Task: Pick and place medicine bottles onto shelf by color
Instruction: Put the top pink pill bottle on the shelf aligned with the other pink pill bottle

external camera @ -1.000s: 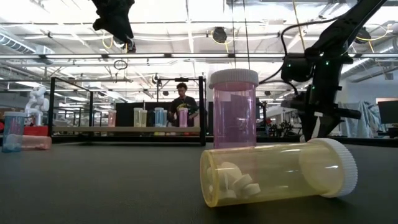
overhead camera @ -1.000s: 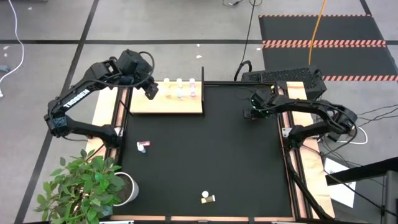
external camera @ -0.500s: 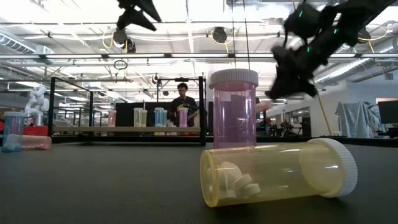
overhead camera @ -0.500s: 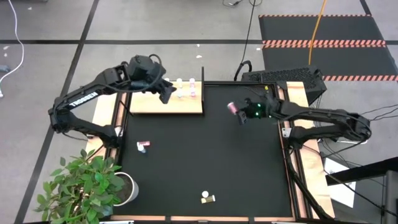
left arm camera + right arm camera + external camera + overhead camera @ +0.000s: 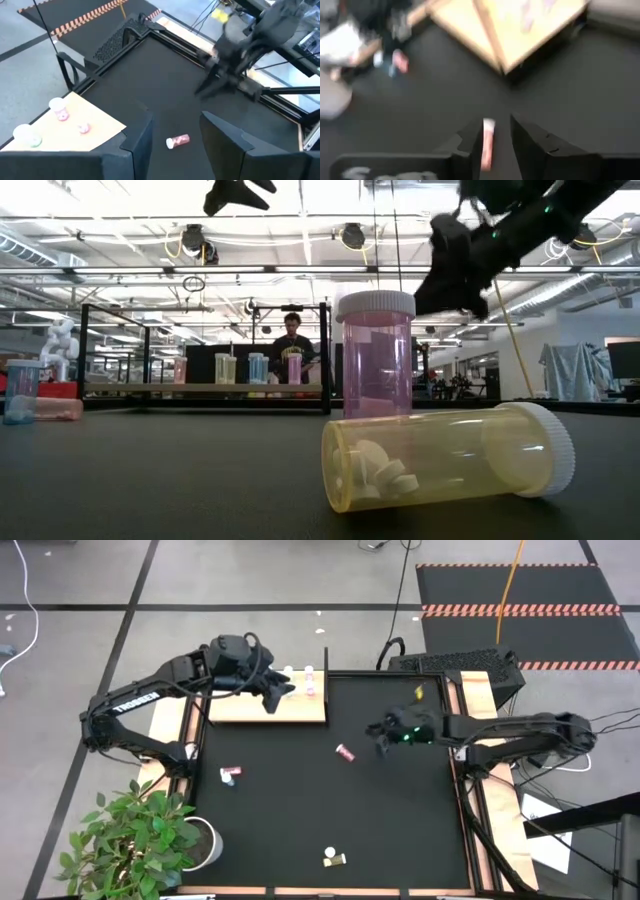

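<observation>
A pink medicine bottle (image 5: 345, 752) with a white cap lies on its side on the black mat (image 5: 300, 810), also seen in the left wrist view (image 5: 178, 141). My right gripper (image 5: 381, 734) hangs open above the mat, to the bottle's right and apart from it. In its own wrist view the bottle (image 5: 487, 142) shows through the finger gap. My left gripper (image 5: 277, 692) hovers open over the shelf (image 5: 240, 708), holding nothing. Several bottles (image 5: 309, 680) stand along the shelf. More bottles lie at the mat's left (image 5: 230, 776) and near edge (image 5: 335, 859).
In the low view an upright pink bottle (image 5: 376, 360) stands behind a lying yellow one (image 5: 440, 455) at the mat's near edge. A potted plant (image 5: 140, 840) stands off the near left corner. A black case (image 5: 460, 662) sits beyond the far right corner. A person (image 5: 292, 345) stands beyond the table.
My right gripper has risen from the mat's far right and swung toward the table's middle, tipping toward level. Half a second ago it carried the pink bottle, which has since left it and now lies on the mat. My left gripper has moved rightward over the shelf.
</observation>
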Motion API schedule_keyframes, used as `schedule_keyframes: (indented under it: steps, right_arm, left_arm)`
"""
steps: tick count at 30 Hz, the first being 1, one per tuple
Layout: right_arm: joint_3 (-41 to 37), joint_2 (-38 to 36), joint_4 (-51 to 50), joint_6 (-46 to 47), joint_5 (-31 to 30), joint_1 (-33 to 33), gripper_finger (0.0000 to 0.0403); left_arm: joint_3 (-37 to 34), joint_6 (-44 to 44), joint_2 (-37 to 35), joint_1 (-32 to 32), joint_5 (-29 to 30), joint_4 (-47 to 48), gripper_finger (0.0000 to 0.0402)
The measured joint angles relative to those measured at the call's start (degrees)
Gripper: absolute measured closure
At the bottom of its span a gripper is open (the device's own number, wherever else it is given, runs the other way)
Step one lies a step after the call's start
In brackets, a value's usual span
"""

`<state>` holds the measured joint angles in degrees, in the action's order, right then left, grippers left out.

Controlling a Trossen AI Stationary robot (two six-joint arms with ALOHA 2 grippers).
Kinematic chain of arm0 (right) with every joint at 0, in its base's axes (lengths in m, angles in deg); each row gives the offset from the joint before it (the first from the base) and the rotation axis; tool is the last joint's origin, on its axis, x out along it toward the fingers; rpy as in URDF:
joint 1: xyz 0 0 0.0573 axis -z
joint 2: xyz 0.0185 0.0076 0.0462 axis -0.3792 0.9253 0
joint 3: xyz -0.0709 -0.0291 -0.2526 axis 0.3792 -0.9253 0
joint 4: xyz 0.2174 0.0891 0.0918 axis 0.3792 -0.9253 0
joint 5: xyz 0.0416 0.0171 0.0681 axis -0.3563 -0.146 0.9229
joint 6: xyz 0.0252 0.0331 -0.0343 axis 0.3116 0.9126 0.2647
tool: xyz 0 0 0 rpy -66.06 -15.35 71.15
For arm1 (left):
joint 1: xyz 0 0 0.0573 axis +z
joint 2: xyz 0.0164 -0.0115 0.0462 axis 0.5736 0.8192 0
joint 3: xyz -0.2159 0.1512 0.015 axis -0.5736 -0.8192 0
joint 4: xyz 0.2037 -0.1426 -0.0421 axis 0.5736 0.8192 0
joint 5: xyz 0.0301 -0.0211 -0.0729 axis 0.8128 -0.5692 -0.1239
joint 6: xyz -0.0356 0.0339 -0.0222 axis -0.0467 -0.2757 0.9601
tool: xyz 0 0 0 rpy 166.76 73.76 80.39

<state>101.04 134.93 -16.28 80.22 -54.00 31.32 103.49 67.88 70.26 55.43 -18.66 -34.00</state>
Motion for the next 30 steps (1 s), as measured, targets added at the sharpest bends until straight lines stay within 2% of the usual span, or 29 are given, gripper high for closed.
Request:
schedule_keyframes:
  steps: [2,4,8,12,16,19,23,28,30]
  right_arm:
    - [0.0,4.46,2.43,0.1,3.54,-1.82,0.0293]
    - [0.68,9.78,6.02,-1.27,4.53,-4.0,0.027]
    - [3.82,20.78,7.91,-8.81,-0.63,-7.29,0.0213]
    - [5.32,28.62,10.25,-12.79,-4.47,-8.06,0.0161]
    - [5.38,33.8,13.89,-13.05,-4.37,-7.91,0.0146]
    - [5.38,35.35,14.66,-12.6,-4.37,-7.89,0.0167]
    - [5.38,36.68,14.72,-12.28,-4.36,-7.62,0.0227]
    - [5.44,37.1,15.22,-10.35,-0.17,-6.0,0.0313]
    - [5.42,36.14,14.84,-8.25,1.51,-5.47,0.0327]
  left_arm:
    - [0.0,0.29,0.0,-0.37,0.0,0.38,0.024]
    - [0.0,0.23,0.0,-0.61,-0.01,1.18,0.024]
    - [0.0,-0.59,0.0,-0.68,0.0,1.36,0.024]
    - [0.0,-1.41,0.0,-0.64,0.0,1.58,0.024]
    - [0.0,-3.14,0.0,-0.64,0.0,2.67,0.024]
    - [0.02,-3.32,0.0,-0.64,0.0,3.84,0.024]
    - [0.02,-3.36,0.0,-0.64,0.0,4.18,0.024]
    - [0.02,-3.6,0.0,-0.53,0.02,4.15,0.024]
    - [0.04,-3.6,0.0,-0.53,0.02,4.17,0.024]
